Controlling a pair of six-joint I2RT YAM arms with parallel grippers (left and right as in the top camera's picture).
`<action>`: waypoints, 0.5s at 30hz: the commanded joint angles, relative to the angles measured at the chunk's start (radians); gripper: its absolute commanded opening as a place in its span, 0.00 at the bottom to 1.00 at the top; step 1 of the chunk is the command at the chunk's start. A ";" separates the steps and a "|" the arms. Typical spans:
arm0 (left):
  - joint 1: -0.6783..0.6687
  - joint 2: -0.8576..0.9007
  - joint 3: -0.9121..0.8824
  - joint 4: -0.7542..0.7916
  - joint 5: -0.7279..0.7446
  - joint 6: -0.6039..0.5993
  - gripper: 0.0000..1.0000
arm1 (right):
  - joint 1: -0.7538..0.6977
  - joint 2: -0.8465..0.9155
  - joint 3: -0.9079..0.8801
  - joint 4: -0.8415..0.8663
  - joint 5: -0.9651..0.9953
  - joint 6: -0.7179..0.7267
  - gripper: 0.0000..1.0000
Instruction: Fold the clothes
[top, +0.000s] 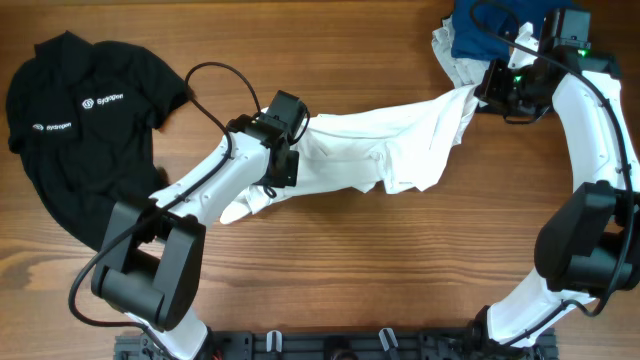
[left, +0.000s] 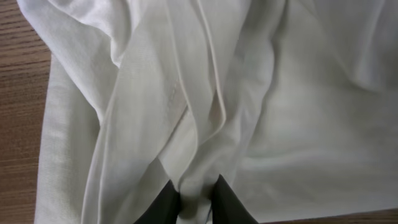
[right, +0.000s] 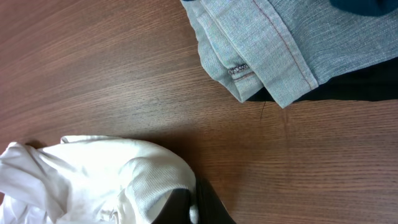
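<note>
With your left jaws and right jaws both nipped shut on thin bunches of the white T-shirt (top: 400, 140), pulling wider could slip the soft fabric free.

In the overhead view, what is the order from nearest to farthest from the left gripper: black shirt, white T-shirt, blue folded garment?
1. white T-shirt: centre, held by the left gripper.
2. black shirt: far left.
3. blue folded garment: top right.

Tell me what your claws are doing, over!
Left claw shut on white T-shirt. Right claw shut on it too. Shirt stretched, unfolded. Folded grey garment close by.
</note>
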 joint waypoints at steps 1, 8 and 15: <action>0.001 0.004 0.026 -0.011 -0.020 -0.001 0.09 | -0.003 0.008 0.009 0.005 0.010 -0.014 0.04; 0.001 -0.054 0.274 -0.181 -0.223 -0.001 0.04 | -0.003 0.008 0.009 0.006 0.010 -0.013 0.04; 0.047 -0.159 0.589 -0.222 -0.521 0.000 0.04 | -0.003 -0.013 0.029 0.001 -0.053 -0.002 0.04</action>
